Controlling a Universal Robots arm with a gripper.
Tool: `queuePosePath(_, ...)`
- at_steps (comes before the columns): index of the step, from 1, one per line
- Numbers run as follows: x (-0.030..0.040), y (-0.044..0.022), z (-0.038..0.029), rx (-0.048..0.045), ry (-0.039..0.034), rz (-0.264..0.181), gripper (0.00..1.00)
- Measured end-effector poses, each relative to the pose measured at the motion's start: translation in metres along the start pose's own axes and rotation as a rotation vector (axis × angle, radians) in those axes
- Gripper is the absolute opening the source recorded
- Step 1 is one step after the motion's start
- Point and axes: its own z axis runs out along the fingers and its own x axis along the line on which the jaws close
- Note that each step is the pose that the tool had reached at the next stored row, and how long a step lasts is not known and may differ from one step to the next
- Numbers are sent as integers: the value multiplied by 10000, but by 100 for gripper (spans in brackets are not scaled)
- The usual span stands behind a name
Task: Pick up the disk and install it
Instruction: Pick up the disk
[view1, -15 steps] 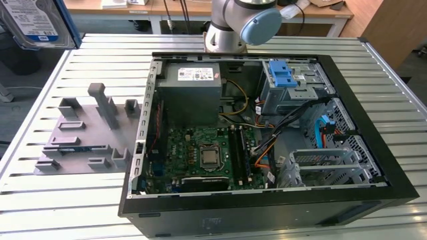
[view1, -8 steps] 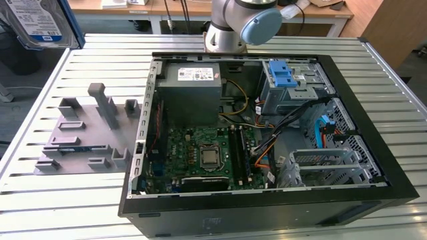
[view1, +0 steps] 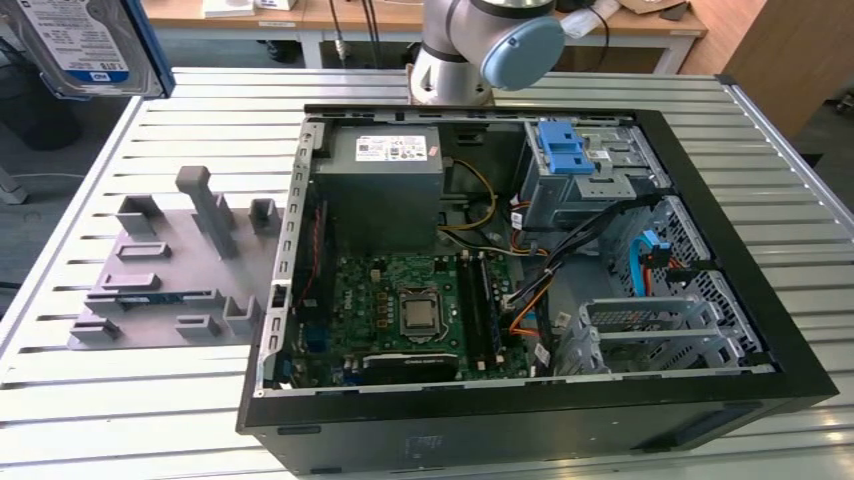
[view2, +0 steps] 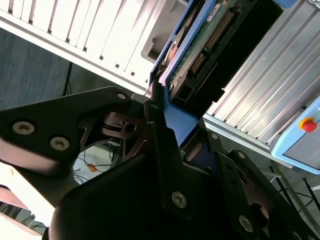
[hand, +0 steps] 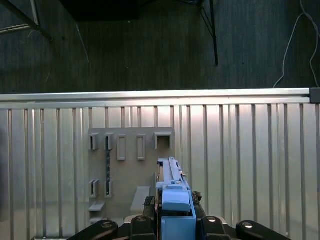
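One stiff, weighty disk (view1: 80, 45) sits clamped in the gripper (hand: 173, 204) by its blue carrier (view2: 181, 124); bare circuit board (view2: 200, 47) seems fragile.

We see a big black computer box (view1: 534, 425) lying open on a silver table (view1: 80, 420) made of long strips. Inside it are a green board (view1: 400, 300), a grey metal box (view1: 387, 190) with a white sticker, a bright blue plastic piece (view1: 566, 155) and some orange wires (view1: 523, 305). Just beside the computer box, on the table, lies a grey holder (view1: 160, 270) with slots.
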Motion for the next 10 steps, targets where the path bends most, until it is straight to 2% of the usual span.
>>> queuePosePath(10, -2, -57, 1, 0, 0, -1, 36)
